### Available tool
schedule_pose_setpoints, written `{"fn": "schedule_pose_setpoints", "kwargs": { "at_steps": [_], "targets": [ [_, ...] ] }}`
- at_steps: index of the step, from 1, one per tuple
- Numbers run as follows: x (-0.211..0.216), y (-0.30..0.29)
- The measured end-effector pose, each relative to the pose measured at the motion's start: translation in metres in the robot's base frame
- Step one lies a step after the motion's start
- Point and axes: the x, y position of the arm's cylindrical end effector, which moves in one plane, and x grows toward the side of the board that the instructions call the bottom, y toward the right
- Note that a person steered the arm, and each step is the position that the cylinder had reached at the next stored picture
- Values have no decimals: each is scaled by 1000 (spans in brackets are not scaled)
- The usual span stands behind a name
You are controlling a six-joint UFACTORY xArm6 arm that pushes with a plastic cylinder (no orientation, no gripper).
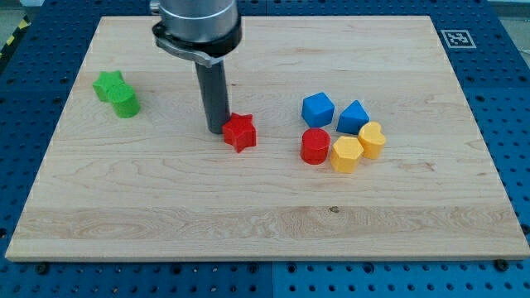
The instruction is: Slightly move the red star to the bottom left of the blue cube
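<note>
pale wood fills most of the view: the worktop (166, 215) is a light board lying on a blue perforated base, with a small printed marker (454, 37) at the view's top right corner. there are no jaws on this arm to be wide, narrow or holding anything, only a dark rod, and my tip (217, 131) stands on the board touching, or all but touching, the red star (240, 132) from the view's left.

the red star sits near the middle of the board, well apart from the cluster at the view's right. that cluster holds the blue cube (317, 109), a second blue block (354, 117) just beside it whose shape i cannot make out for sure, a red cylinder (315, 146) below the cube, a yellow hexagonal block (345, 155) and a yellow heart-like block (372, 139). far off at the view's left lie a green star (108, 85) and a green block (126, 103), touching each other.

as i judge it, the task is hardly begun or only partly done: the star lies to the left of and a little below the cube, but with a clear gap. what is left looks like a short push toward the view's right, stopping short of the red cylinder, which already occupies the spot just under the cube.
</note>
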Motion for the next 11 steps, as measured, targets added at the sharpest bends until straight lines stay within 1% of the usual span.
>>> {"fn": "schedule_pose_setpoints", "kwargs": {
  "at_steps": [1,2,3,4,5,7,8,9,10,11],
  "targets": [
    [39,-11],
    [41,0],
    [25,19],
    [23,19],
    [7,18],
    [-10,20],
    [-17,31],
    [6,33],
    [8,33],
    [22,33]
  ]
}}
